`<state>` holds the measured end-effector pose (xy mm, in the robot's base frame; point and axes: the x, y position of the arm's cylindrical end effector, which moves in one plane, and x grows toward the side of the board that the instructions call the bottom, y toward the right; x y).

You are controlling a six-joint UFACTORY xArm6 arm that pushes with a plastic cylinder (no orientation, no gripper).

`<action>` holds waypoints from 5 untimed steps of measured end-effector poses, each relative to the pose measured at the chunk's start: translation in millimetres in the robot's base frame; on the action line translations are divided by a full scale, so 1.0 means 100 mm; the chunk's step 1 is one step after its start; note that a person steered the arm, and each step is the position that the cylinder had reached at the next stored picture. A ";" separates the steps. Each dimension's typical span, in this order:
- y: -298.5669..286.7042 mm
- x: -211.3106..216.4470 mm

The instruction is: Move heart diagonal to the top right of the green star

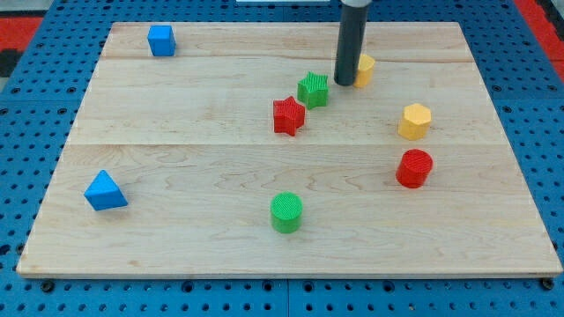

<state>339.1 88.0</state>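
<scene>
The green star point(313, 90) lies a little above the board's middle, with a red star point(288, 115) touching its lower left. A yellow block point(365, 68), probably the heart, lies to the upper right of the green star and is partly hidden by my rod. My tip point(344, 83) rests on the board between the green star and the yellow block, against the yellow block's left side.
A blue cube point(161, 40) sits at the top left and a blue triangular block point(105, 191) at the lower left. A green cylinder point(285, 212) is at the bottom centre. A yellow hexagon point(414, 121) and a red cylinder point(413, 168) are on the right. The wooden board point(194, 150) lies on blue pegboard.
</scene>
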 end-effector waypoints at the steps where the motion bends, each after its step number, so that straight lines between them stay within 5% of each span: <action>1: 0.27 0.04; 3: 0.17 -0.63; 5: 0.32 -0.74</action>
<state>264.9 119.7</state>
